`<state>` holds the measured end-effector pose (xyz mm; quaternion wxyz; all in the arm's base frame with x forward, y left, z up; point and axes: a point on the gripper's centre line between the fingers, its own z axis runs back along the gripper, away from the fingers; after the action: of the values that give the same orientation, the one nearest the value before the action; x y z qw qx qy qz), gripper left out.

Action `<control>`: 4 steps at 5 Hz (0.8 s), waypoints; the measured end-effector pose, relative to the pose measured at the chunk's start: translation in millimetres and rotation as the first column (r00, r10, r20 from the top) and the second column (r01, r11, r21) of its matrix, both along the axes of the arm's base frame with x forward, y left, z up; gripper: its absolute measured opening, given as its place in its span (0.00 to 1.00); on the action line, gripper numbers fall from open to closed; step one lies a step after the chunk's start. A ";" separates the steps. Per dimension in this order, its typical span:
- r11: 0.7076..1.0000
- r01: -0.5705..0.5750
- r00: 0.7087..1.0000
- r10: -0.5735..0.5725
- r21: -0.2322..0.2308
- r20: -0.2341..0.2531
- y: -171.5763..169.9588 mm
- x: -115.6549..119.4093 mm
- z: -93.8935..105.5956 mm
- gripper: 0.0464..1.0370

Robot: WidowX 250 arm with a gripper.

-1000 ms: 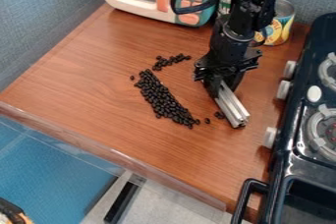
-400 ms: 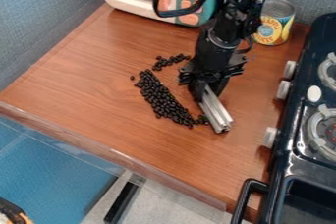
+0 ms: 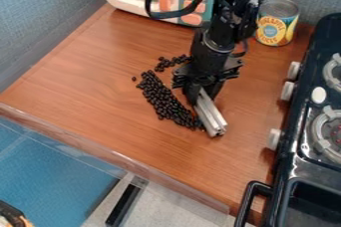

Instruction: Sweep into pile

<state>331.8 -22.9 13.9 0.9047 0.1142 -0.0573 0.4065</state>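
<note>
Black pincer [image 3: 199, 91] grips silvery bar [image 3: 210, 115] — beside beans [image 3: 164, 100] (touching, perhaps).

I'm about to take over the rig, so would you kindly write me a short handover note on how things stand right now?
Gripper: closed on a grooved metal bar, which slants down beside the near end of the main bean band.
Beans: most lie in one long dark band on the wooden counter; a smaller cluster sits at its far end, and one stray bean lies left of it.
Done: most beans are grouped together.
Left: gather the cluster and stray, and compact the band.
</note>
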 end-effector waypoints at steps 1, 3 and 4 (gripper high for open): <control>1.000 -0.008 1.000 0.008 0.009 -0.005 6.0 -3.4 -0.3 0.33; 0.999 -0.039 0.999 0.039 -0.003 -0.016 14.1 -11.1 1.8 0.33; 0.997 -0.058 0.998 0.056 -0.060 -0.032 6.5 -6.2 8.4 0.33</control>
<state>325.6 -16.4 22.3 0.8965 0.0941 -0.0280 0.4319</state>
